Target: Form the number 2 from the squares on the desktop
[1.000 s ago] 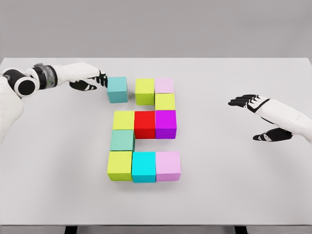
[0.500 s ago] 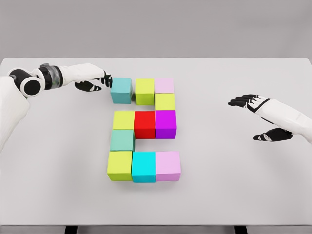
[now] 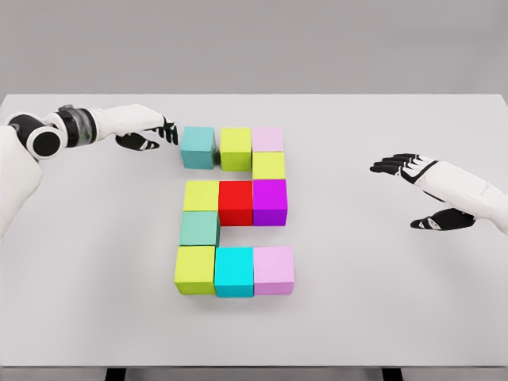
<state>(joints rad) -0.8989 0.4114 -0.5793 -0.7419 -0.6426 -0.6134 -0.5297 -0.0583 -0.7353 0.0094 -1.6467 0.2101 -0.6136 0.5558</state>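
Note:
Coloured cubes lie on the white table [image 3: 381, 309] in a 2 shape. The top row holds a teal cube [image 3: 198, 147], a yellow-green cube [image 3: 236, 148] and a pale pink cube [image 3: 267, 140]. Below sit a yellow cube [image 3: 269, 165], then a yellow cube [image 3: 202, 195], a red cube [image 3: 236, 202] and a purple cube [image 3: 270, 202]. A green-teal cube [image 3: 199, 228] leads to the bottom row of lime [image 3: 195, 269], cyan [image 3: 234, 271] and pink [image 3: 274, 270] cubes. My left hand [image 3: 155, 132] hovers open just left of the teal cube, a small gap between them. My right hand [image 3: 413, 190] rests open at the right.
Only a narrow slit remains between the teal cube and the yellow-green cube. The table's far edge runs just behind the top row.
The left hand pushed the teal cube rightward toward the yellow-green cube, then drew back slightly to the left. The right hand stayed still.

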